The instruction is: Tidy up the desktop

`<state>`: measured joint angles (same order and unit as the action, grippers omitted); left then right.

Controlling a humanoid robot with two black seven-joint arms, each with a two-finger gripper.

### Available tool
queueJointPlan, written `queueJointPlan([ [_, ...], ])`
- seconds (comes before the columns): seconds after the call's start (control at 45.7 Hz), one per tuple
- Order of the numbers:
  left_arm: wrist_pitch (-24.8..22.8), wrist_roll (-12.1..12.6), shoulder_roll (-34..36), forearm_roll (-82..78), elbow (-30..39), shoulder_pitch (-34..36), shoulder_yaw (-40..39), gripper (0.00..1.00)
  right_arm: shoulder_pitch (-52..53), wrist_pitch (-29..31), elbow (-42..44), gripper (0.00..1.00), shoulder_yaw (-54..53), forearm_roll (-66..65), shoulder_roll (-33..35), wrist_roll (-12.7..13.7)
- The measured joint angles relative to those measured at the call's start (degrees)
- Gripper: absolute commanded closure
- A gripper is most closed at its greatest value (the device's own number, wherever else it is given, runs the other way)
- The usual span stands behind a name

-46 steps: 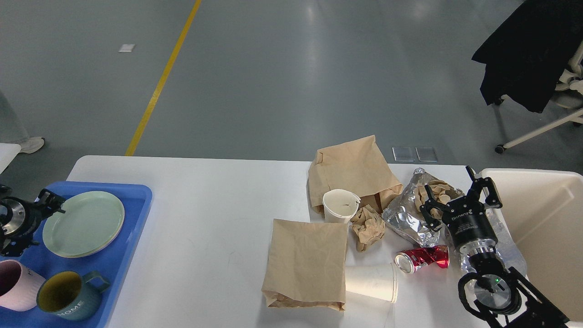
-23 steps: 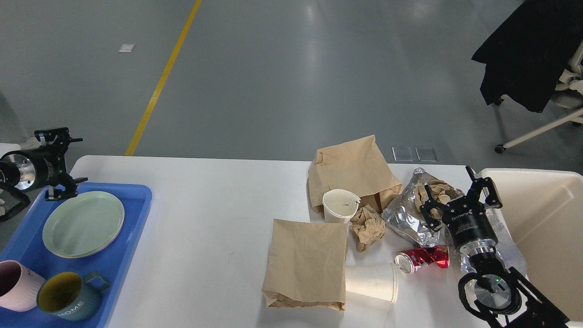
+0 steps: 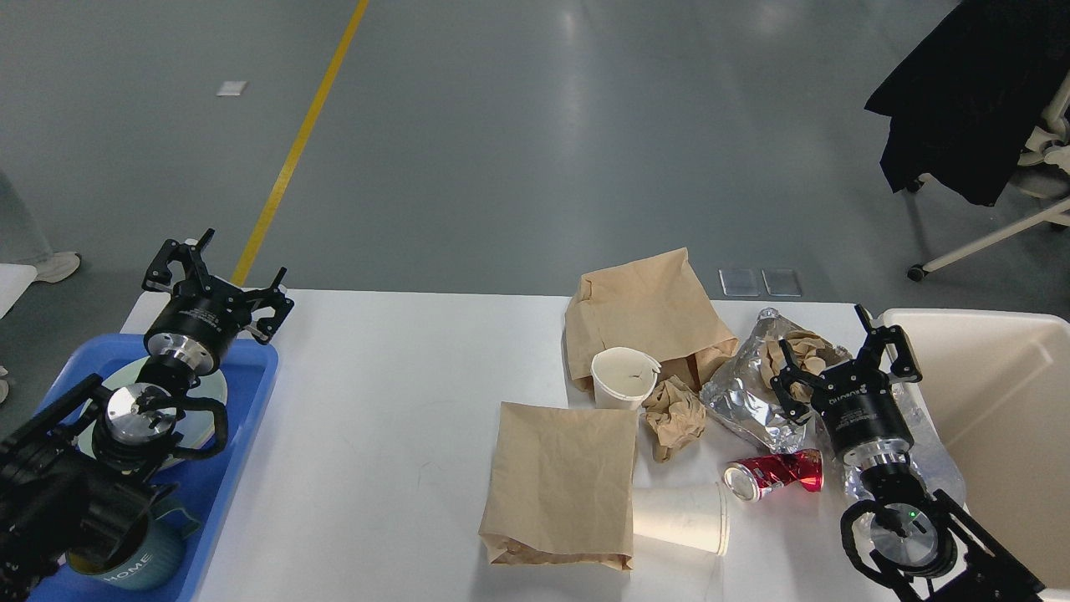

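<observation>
Grey polished floor with a yellow line lies beyond the large white rectangular desktop (image 3: 376, 401), which spreads beneath both of your grippers. Your left gripper (image 3: 216, 269) hangs with fingers spread and empty above the far corner of a blue plastic tray (image 3: 251, 376). Your right gripper (image 3: 840, 359) is also spread and empty, just above a crumpled silver foil wrapper (image 3: 744, 401), with a cream plastic bin (image 3: 995, 401) immediately to its right. Toward your left from that gripper lie a crushed red drinks can (image 3: 773, 472), a white paper cup on its side (image 3: 681, 518), an upright white paper cup (image 3: 623, 378), a flat brown paper bag (image 3: 560, 481) and a second, rumpled brown paper bag (image 3: 648, 313). The desktop is rigid, smooth and likely slippery; you clear it rather than lift it, and the litter looks light and crushable, so pinch folds and rims.
</observation>
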<state>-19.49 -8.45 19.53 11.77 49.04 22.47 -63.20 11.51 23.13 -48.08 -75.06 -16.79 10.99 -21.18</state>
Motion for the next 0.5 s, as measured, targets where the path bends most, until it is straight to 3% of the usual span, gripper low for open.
queueJointPlan([
  [0.088, -0.87, 1.12, -2.92, -8.40, 3.37, -5.90, -9.76, 0.04, 0.00, 0.00, 0.00, 0.00, 0.00, 0.00, 0.00, 0.00],
  [0.219, -4.10, 6.94, -7.52, -14.27, 4.23, -8.74, -18.95, 0.04, 0.00, 0.00, 0.00, 0.00, 0.00, 0.00, 0.00, 0.00],
  [0.285, -4.80, 8.50, -9.88, -14.75, 4.28, -8.88, -20.68, 0.04, 0.00, 0.00, 0.00, 0.00, 0.00, 0.00, 0.00, 0.00],
  [0.504, -5.19, 9.10, -12.14, -13.25, 4.22, -8.75, -23.25, 0.04, 0.00, 0.00, 0.00, 0.00, 0.00, -0.02, 0.00, 0.00],
])
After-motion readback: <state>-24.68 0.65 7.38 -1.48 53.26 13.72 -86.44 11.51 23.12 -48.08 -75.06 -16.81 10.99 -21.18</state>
